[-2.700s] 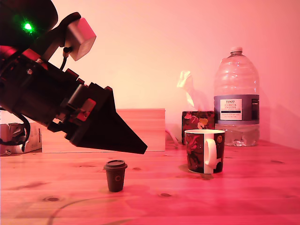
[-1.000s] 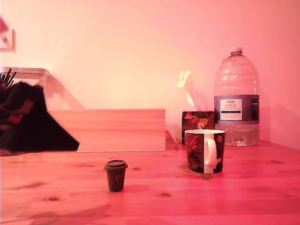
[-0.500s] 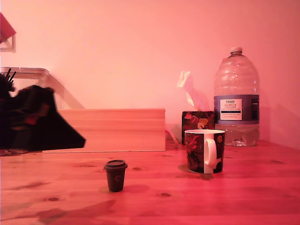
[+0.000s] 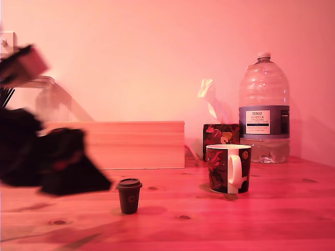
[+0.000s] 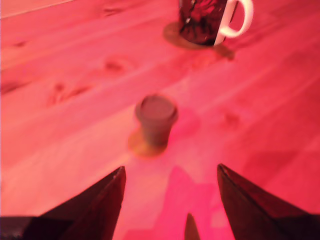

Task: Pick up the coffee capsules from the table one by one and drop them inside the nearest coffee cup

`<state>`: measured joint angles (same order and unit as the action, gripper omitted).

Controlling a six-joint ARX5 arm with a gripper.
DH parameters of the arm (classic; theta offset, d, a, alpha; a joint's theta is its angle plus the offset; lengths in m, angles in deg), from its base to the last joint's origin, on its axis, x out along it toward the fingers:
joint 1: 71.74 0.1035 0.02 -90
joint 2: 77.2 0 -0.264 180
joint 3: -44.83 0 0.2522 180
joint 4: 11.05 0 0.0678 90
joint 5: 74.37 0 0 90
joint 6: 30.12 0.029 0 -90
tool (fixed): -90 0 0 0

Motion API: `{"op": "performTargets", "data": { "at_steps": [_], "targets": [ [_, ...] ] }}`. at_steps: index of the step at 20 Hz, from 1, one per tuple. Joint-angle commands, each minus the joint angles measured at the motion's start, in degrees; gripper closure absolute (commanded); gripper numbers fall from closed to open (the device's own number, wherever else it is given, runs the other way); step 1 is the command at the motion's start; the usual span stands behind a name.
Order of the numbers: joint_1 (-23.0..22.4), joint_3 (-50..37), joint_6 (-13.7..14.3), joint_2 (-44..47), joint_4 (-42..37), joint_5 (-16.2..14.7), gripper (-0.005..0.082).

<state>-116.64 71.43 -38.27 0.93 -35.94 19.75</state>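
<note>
The little brown coffee capsule (image 4: 129, 195) is seen standing upright on the bench (image 4: 272, 219), well apart from the coffee cup (image 4: 228, 168), which is placed further along toward the exterior view's right. Behind the coffee cup, a tissue box (image 4: 221, 137) and a big water bottle (image 4: 264, 109) are seen, and a plain wooden box (image 4: 131, 145) is set behind the capsule. The tool (image 5: 170, 192) is held open, with a wide gap between its two dark tips, and nothing is held in it. It is blurred in the exterior view, just beside the capsule on the exterior view's left, not touching it. The capsule is likely very light and stiff, so it could be knocked over by a small bump. It is probably best gripped around its body, just under the wider lid, so that it cannot slip down.
</note>
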Motion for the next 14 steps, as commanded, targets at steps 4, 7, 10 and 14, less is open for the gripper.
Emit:
{"op": "performTargets", "data": {
  "at_steps": [4,7,10,14],
  "targets": [
    [-0.1,2.1,1.0,3.9,0.2,-0.2,0.0251],
    [0.0,3.2,1.9,6.2,0.1,-0.2,0.0251],
    [0.0,3.9,3.2,8.6,-0.2,0.0,0.0251],
    [0.5,5.5,3.6,11.5,-1.0,0.0,0.0250]
  ]
}}
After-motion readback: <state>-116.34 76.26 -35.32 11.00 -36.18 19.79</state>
